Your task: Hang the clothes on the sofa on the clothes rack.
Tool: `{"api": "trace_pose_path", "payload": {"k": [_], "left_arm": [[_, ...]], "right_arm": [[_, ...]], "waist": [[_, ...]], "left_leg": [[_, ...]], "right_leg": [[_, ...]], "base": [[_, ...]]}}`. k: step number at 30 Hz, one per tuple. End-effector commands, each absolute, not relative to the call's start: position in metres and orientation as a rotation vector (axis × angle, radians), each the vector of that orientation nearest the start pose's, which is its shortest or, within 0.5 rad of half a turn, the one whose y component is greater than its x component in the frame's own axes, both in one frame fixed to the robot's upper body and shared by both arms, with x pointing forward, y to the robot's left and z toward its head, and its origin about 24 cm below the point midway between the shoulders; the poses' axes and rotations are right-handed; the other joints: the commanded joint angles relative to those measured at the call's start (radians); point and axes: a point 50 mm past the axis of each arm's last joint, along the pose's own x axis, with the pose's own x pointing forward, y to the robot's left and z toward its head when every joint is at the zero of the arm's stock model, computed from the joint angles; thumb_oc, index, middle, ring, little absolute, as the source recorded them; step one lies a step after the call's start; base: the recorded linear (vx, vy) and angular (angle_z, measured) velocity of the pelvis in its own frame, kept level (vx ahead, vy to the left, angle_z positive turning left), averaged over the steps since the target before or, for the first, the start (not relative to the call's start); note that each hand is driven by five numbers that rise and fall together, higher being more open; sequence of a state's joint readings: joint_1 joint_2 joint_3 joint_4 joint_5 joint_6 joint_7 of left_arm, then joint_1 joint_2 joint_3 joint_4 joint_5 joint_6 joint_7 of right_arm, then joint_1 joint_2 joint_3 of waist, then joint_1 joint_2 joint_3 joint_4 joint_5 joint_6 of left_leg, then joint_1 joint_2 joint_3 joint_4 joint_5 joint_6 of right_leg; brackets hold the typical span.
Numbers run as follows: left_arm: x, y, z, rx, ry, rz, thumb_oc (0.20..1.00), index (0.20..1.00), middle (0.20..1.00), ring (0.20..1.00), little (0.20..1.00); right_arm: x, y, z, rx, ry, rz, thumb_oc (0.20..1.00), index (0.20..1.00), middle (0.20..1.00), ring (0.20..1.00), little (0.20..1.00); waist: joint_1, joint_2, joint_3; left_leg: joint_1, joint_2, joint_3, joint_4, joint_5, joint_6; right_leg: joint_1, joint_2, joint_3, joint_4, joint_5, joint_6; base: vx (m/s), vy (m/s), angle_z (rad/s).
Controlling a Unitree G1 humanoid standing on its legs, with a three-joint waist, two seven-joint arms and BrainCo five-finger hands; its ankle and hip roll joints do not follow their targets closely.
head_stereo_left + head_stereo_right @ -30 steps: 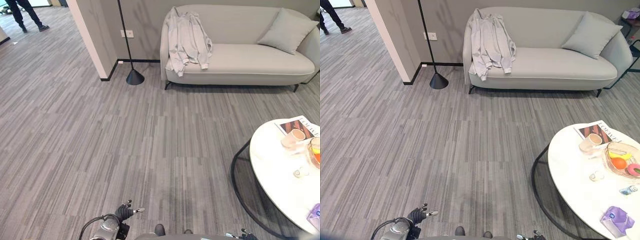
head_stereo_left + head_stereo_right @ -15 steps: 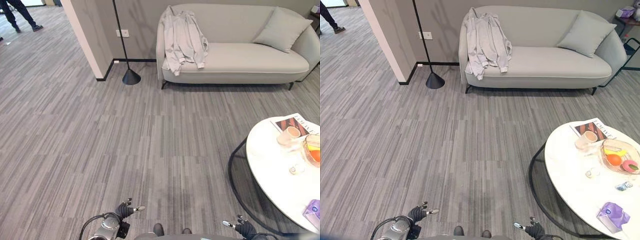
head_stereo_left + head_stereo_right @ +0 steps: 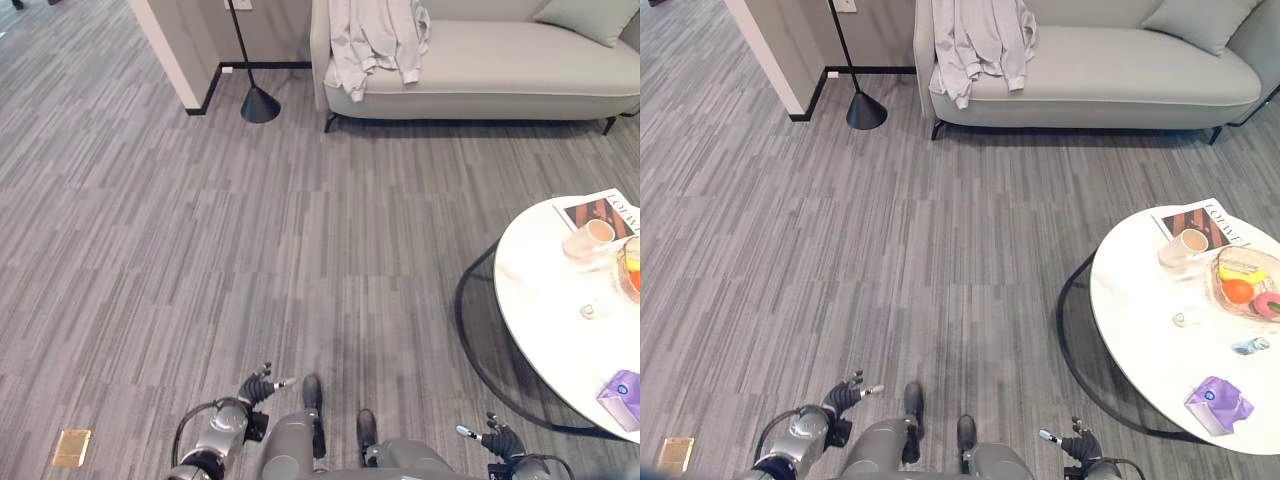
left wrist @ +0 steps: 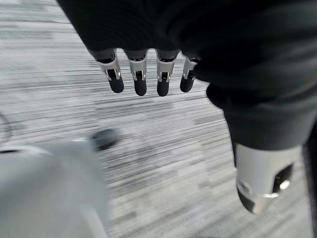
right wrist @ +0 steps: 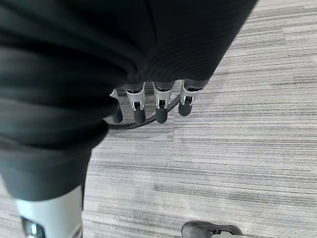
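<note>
A light grey garment (image 3: 375, 40) hangs over the left end of a pale grey sofa (image 3: 520, 70) at the far side of the room, draped over the backrest and seat edge. My left hand (image 3: 257, 387) shows low at the bottom left, far from the sofa, with its fingers (image 4: 140, 79) straight and nothing in them. My right hand (image 3: 1072, 438) hangs at the bottom right, its fingers (image 5: 158, 106) relaxed over bare carpet and holding nothing.
A black floor lamp (image 3: 258, 102) stands left of the sofa by a wall corner (image 3: 185, 70). A round white table (image 3: 1160, 340) at the right carries a magazine (image 3: 1210, 222), a cup (image 3: 1185, 245), a fruit bowl (image 3: 1245, 290) and a purple packet (image 3: 1218, 402). A cushion (image 3: 1200, 15) lies on the sofa.
The camera has tilted down: the sofa and garment slid toward the top edge, and more near floor and both hands now show. The person at the far left has left the picture.
</note>
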State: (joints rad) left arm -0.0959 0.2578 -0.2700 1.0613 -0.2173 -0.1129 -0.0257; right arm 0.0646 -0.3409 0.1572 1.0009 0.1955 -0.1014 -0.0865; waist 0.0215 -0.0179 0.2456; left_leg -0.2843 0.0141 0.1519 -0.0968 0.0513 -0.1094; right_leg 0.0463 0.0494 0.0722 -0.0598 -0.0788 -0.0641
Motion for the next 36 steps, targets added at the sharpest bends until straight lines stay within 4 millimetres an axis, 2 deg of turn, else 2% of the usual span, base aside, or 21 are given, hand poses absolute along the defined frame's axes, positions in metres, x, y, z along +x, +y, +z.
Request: {"api": "trace_pose_path", "payload": {"k": [1, 3, 6, 7, 8, 11, 13, 15, 16, 20, 23, 24, 25, 26, 27, 29, 30, 32, 34, 35, 36], "left_arm": [[0.159, 0.213, -0.134, 0.136, 0.863, -0.005, 1.000, 1.000, 1.000, 1.000, 1.000], [0.155, 0.214, -0.135, 0.128, 0.872, 0.009, 1.000, 1.000, 1.000, 1.000, 1.000], [0.152, 0.219, -0.137, 0.155, 0.895, 0.017, 1.000, 1.000, 1.000, 1.000, 1.000], [0.157, 0.222, -0.134, 0.155, 0.883, 0.026, 1.000, 1.000, 1.000, 1.000, 1.000], [0.163, 0.227, -0.131, 0.164, 0.864, 0.042, 1.000, 1.000, 1.000, 1.000, 1.000], [0.166, 0.232, -0.129, 0.174, 0.858, 0.063, 1.000, 1.000, 1.000, 1.000, 1.000], [0.171, 0.234, -0.125, 0.166, 0.838, 0.078, 1.000, 1.000, 1.000, 1.000, 1.000], [0.176, 0.234, -0.123, 0.155, 0.816, 0.082, 1.000, 1.000, 1.000, 1.000, 1.000], [0.177, 0.233, -0.123, 0.150, 0.812, 0.077, 1.000, 1.000, 1.000, 1.000, 1.000], [0.180, 0.227, -0.123, 0.125, 0.813, 0.065, 1.000, 1.000, 1.000, 1.000, 1.000], [0.177, 0.223, -0.126, 0.125, 0.827, 0.035, 1.000, 1.000, 1.000, 1.000, 1.000], [0.170, 0.222, -0.130, 0.134, 0.851, 0.035, 1.000, 1.000, 1.000, 1.000, 1.000], [0.170, 0.222, -0.130, 0.134, 0.851, 0.035, 1.000, 1.000, 1.000, 1.000, 1.000], [0.165, 0.224, -0.133, 0.135, 0.866, 0.052, 1.000, 1.000, 1.000, 1.000, 1.000], [0.165, 0.223, -0.133, 0.134, 0.866, 0.052, 1.000, 1.000, 1.000, 1.000, 1.000], [0.163, 0.224, -0.133, 0.080, 0.861, 0.087, 1.000, 1.000, 1.000, 1.000, 1.000], [0.161, 0.223, -0.134, 0.060, 0.863, 0.092, 1.000, 1.000, 1.000, 1.000, 1.000], [0.161, 0.224, -0.133, 0.070, 0.865, 0.098, 1.000, 1.000, 1.000, 1.000, 1.000], [0.163, 0.225, -0.132, 0.064, 0.860, 0.102, 1.000, 1.000, 1.000, 1.000, 1.000], [0.163, 0.223, -0.132, 0.047, 0.856, 0.111, 1.000, 1.000, 1.000, 1.000, 1.000], [0.164, 0.219, -0.132, -0.002, 0.841, 0.121, 1.000, 1.000, 1.000, 1.000, 1.000]], "right_arm": [[0.105, -0.271, -0.131, -0.291, 0.940, -0.219, 1.000, 1.000, 1.000, 1.000, 1.000], [0.106, -0.269, -0.132, -0.296, 0.946, -0.211, 1.000, 1.000, 1.000, 1.000, 1.000], [0.105, -0.266, -0.136, -0.308, 0.978, -0.180, 1.000, 1.000, 1.000, 1.000, 1.000], [0.110, -0.267, -0.136, -0.334, 0.982, -0.156, 1.000, 1.000, 1.000, 1.000, 1.000], [0.120, -0.267, -0.132, -0.332, 0.955, -0.155, 1.000, 1.000, 1.000, 1.000, 1.000], [0.125, -0.265, -0.131, -0.334, 0.941, -0.149, 1.000, 1.000, 1.000, 1.000, 1.000], [0.125, -0.262, -0.132, -0.326, 0.941, -0.146, 1.000, 1.000, 1.000, 1.000, 1.000], [0.125, -0.264, -0.132, -0.329, 0.943, -0.147, 1.000, 1.000, 1.000, 1.000, 1.000], [0.123, -0.264, -0.133, -0.324, 0.951, -0.147, 1.000, 1.000, 1.000, 1.000, 1.000], [0.113, -0.265, -0.138, -0.303, 0.996, -0.165, 1.000, 1.000, 1.000, 1.000, 1.000], [0.105, -0.268, -0.140, -0.313, 1.021, -0.173, 1.000, 1.000, 1.000, 1.000, 1.000], [0.097, -0.270, -0.141, -0.319, 1.043, -0.172, 1.000, 1.000, 1.000, 1.000, 1.000], [0.097, -0.270, -0.141, -0.319, 1.043, -0.173, 1.000, 1.000, 1.000, 1.000, 1.000], [0.090, -0.276, -0.141, -0.322, 1.063, -0.193, 1.000, 1.000, 1.000, 1.000, 1.000], [0.090, -0.276, -0.141, -0.323, 1.063, -0.193, 1.000, 1.000, 1.000, 1.000, 1.000], [0.087, -0.283, -0.139, -0.321, 1.063, -0.219, 1.000, 1.000, 1.000, 1.000, 1.000], [0.084, -0.291, -0.136, -0.316, 1.055, -0.251, 1.000, 1.000, 1.000, 1.000, 1.000], [0.088, -0.301, -0.129, -0.332, 1.026, -0.283, 1.000, 1.000, 1.000, 1.000, 1.000], [0.091, -0.304, -0.126, -0.335, 1.012, -0.294, 1.000, 1.000, 1.000, 1.000, 1.000], [0.093, -0.307, -0.124, -0.342, 0.998, -0.304, 1.000, 1.000, 1.000, 1.000, 1.000], [0.101, -0.310, -0.118, -0.340, 0.957, -0.309, 1.000, 1.000, 1.000, 1.000, 1.000]], "waist": [[0.029, 0.002, -0.096], [0.042, 0.001, -0.120], [0.055, -0.023, -0.144], [0.064, -0.033, -0.140], [0.053, -0.036, -0.117], [0.048, -0.015, -0.106], [0.034, 0.001, -0.097], [0.015, 0.008, -0.095], [0.005, 0.002, -0.098], [-0.071, -0.005, -0.081], [-0.077, -0.005, -0.094], [-0.080, -0.005, -0.111], [-0.080, -0.004, -0.110], [-0.086, 0.009, -0.124], [-0.087, 0.010, -0.124], [-0.084, 0.021, -0.137], [-0.087, 0.012, -0.134], [-0.081, -0.018, -0.119], [-0.074, -0.027, -0.111], [-0.058, -0.034, -0.104], [-0.036, -0.034, -0.096]], "left_leg": [[-0.017, 0.006, 0.049, 0.010, 0.070, 0.038], [0.002, -0.008, 0.049, 0.010, 0.114, 0.041], [0.058, -0.027, 0.059, 0.010, 0.092, 0.059], [0.100, -0.043, 0.069, 0.019, 0.057, 0.075], [0.153, -0.056, 0.084, 0.032, 0.016, 0.100], [0.200, -0.050, 0.088, 0.035, -0.010, 0.110], [0.254, -0.044, 0.076, 0.031, -0.038, 0.110], [0.307, -0.034, 0.072, 0.026, -0.068, 0.101], [0.328, -0.041, 0.076, 0.021, -0.080, 0.094], [0.461, -0.084, 0.032, 0.010, -0.184, 0.067], [0.499, -0.087, 0.006, 0.010, -0.214, 0.055], [0.514, -0.072, -0.009, 0.010, -0.222, 0.047], [0.516, -0.071, -0.009, 0.010, -0.223, 0.047], [0.531, -0.027, -0.017, 0.040, -0.179, 0.014], [0.531, -0.026, -0.018, 0.040, -0.179, 0.013], [0.503, 0.019, -0.023, 0.165, -0.096, -0.024], [0.430, 0.051, -0.016, 0.365, 0.000, -0.040], [0.330, 0.091, 0.005, 0.565, 0.075, -0.031], [0.288, 0.101, 0.016, 0.617, 0.062, -0.013], [0.246, 0.084, 0.019, 0.615, 0.025, 0.007], [0.184, 0.065, 0.030, 0.539, -0.012, 0.020]], "right_leg": [[0.057, -0.010, 0.084, 0.077, -0.067, 0.163], [0.080, -0.034, 0.106, 0.080, -0.088, 0.170], [0.065, -0.089, 0.113, 0.175, -0.059, 0.216], [0.017, -0.113, 0.118, 0.309, 0.046, 0.253], [-0.071, -0.140, 0.109, 0.490, 0.208, 0.275], [-0.160, -0.152, 0.083, 0.589, 0.267, 0.247], [-0.230, -0.163, 0.029, 0.567, 0.193, 0.203], [-0.273, -0.142, -0.025, 0.455, 0.099, 0.208], [-0.299, -0.123, -0.039, 0.375, 0.093, 0.221], [-0.393, -0.012, -0.132, -0.006, 0.181, 0.304], [-0.368, -0.021, -0.162, -0.026, 0.196, 0.299], [-0.341, -0.023, -0.142, -0.024, 0.229, 0.277], [-0.339, -0.022, -0.142, -0.024, 0.229, 0.276], [-0.313, -0.012, -0.122, 0.007, 0.236, 0.263], [-0.312, -0.011, -0.123, 0.007, 0.235, 0.262], [-0.283, -0.013, -0.131, 0.033, 0.211, 0.232], [-0.232, -0.023, -0.117, 0.044, 0.170, 0.195], [-0.184, -0.036, -0.097, 0.062, 0.117, 0.152], [-0.166, -0.042, -0.089, 0.070, 0.101, 0.142], [-0.143, -0.045, -0.076, 0.076, 0.082, 0.136], [-0.099, -0.059, -0.064, 0.077, 0.055, 0.136]], "base": [[0.36, 0.126, -0.45], [0.43, 0.148, -0.68], [0.49, 0.141, -0.46], [0.55, 0.166, -0.67], [0.52, 0.160, -0.54], [0.25, 0.090, -0.09], [0.38, 0.080, 0.05], [0.45, -0.008, -0.16], [0.47, -0.051, 0.02], [0.53, -0.098, 0.17], [0.50, -0.212, 0.93], [0.49, -0.252, 0.59], [0.65, -0.386, 0.35], [0.35, -0.220, 0.44], [0.54, -0.353, 0.49], [0.43, -0.312, 0.29], [0.49, -0.381, 0.13], [0.43, -0.358, 0.09], [0.22, -0.156, -0.03], [0.39, -0.097, -0.36], [0.39, -0.100, -0.51]]}}
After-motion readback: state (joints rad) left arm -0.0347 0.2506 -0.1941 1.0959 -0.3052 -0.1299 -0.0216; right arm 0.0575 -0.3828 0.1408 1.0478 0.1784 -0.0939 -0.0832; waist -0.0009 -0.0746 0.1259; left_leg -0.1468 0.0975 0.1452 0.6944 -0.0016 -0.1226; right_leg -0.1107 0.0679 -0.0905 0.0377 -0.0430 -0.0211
